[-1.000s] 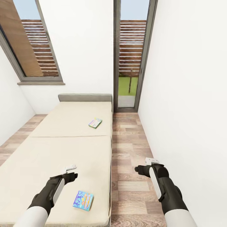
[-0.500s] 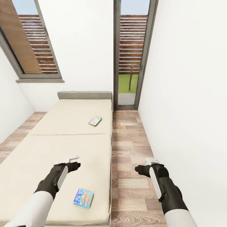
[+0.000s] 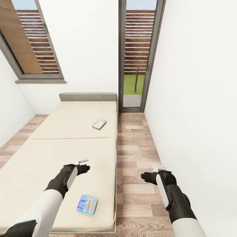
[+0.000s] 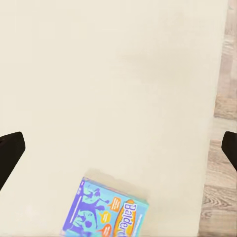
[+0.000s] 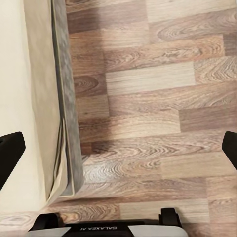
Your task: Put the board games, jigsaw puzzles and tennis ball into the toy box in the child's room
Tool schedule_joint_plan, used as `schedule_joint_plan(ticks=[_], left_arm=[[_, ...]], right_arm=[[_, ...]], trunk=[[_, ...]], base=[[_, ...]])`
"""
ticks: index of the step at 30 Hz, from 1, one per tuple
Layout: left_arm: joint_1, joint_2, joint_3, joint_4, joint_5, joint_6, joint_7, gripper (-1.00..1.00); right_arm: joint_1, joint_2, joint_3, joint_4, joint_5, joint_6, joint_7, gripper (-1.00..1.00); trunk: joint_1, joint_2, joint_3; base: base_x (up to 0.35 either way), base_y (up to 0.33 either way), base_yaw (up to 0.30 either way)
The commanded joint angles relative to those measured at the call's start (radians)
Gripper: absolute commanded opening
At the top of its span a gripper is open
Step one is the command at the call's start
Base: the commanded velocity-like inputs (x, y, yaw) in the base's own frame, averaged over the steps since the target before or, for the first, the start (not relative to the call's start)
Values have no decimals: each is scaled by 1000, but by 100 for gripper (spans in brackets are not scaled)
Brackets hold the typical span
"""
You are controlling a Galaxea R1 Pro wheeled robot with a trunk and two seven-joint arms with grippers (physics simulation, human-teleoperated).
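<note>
Cream mattress all the way across, and the bed (image 3: 65,131) carries both board games we can see. Near the foot, close to the bed's right edge, lies the blue board game (image 3: 87,204), flat on the cover; from the left wrist camera it sits low in frame (image 4: 106,210) with orange lettering showing. Up toward the grey headboard (image 3: 88,96) rests the green board game (image 3: 99,124), also flat and well apart from the first. Left gripper (image 3: 83,161) hangs over the mattress, beyond the blue box, fingers spread wide with nothing between them. Right gripper (image 3: 157,168) floats over the wood floor (image 3: 135,148) beside the bed, fingers likewise parted and empty.
</note>
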Motion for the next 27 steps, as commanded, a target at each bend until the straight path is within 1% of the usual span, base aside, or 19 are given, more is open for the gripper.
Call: schedule_joint_plan(ticks=[1,2,7,21,27], left_arm=[[-4,-1,2,18,6,0,8,100],[-6,-2,1,35,5,-10,12,100],[-9,-3,-1,63,5,-37,21,100],[-10,-6,-4,79,5,-49,24,100],[-10,-6,-4,94,5,-73,24,100]], right_arm=[[-1,1,-2,-1,-3,4,-5,100],[-1,1,-2,-1,-3,4,-5,100],[-1,1,-2,-2,-3,4,-5,100],[-1,-1,-2,-2,-4,5,-5,100],[-1,-1,-2,-2,-2,5,-5,100]], trunk=[[1,-2,-4],[1,-2,-5],[1,-2,-13],[1,-2,-36],[1,-2,-46]], base=[[0,0,0],[0,0,0],[0,0,0],[0,0,0],[0,0,0]])
